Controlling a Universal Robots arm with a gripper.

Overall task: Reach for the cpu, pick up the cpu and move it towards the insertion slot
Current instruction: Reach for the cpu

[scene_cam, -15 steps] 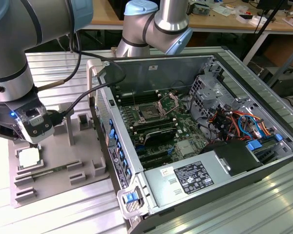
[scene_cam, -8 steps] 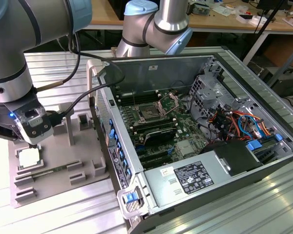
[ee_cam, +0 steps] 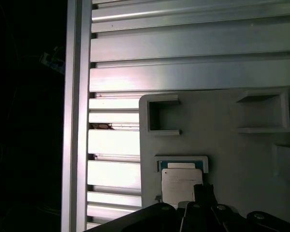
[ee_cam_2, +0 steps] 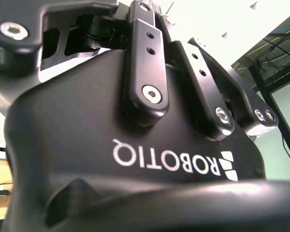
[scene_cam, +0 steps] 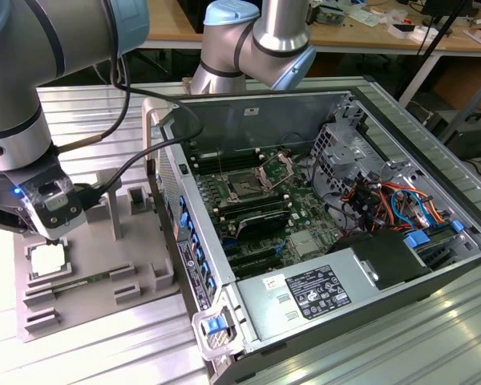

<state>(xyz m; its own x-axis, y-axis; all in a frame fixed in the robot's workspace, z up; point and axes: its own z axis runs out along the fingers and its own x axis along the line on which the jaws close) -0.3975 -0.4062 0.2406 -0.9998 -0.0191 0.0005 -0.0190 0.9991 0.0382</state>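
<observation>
cpu [scene_cam: 48, 259] is sitting on the tray [scene_cam: 138, 237], near its edge at the exterior view's left, gripper [scene_cam: 54, 237] hanging just above. insertion slot [scene_cam: 247, 187] is lying in the case [scene_cam: 321, 120] beside the tray's opposite edge.

Grey tray [scene_cam: 92, 306] sits beside open computer case [scene_cam: 264, 120].

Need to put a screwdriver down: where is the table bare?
In the exterior view, bare table lies camera-side of the grey tray and of the computer case. Crowded: the tray around the cpu under the claw, and inside the case.
</observation>
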